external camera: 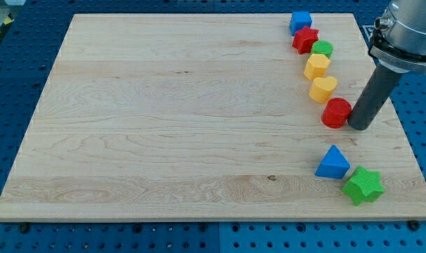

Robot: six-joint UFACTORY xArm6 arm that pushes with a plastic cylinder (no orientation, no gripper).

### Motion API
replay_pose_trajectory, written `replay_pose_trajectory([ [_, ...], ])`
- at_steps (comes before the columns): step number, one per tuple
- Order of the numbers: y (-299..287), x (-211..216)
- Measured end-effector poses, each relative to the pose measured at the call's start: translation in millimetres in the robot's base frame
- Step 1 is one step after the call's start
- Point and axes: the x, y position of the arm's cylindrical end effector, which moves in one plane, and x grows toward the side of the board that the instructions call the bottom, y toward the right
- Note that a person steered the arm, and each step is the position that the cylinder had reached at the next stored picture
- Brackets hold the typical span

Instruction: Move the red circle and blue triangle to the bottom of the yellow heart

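Note:
The red circle (335,112) lies at the view's right, just below the yellow heart (323,88) and touching or nearly touching it. My tip (359,127) stands right against the red circle's right side. The blue triangle (332,163) lies lower down, well below the red circle and apart from it. The rod rises from the tip toward the view's top right.
Above the heart runs a chain: a yellow hexagon-like block (316,66), a green block (323,49), a red star (305,39) and a blue block (300,21). A green star (363,185) lies beside the blue triangle near the wooden board's (164,126) lower right edge.

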Motion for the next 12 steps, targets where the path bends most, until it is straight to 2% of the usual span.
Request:
replay_pose_trajectory([
  [2,-17.9,32.6],
  [4,-121.3,38.7],
  [5,-121.8,108.1],
  [6,-109.4,125.1],
  [9,-51.5,84.3],
  [11,-54.7,76.9],
  [12,-82.7,76.2],
])
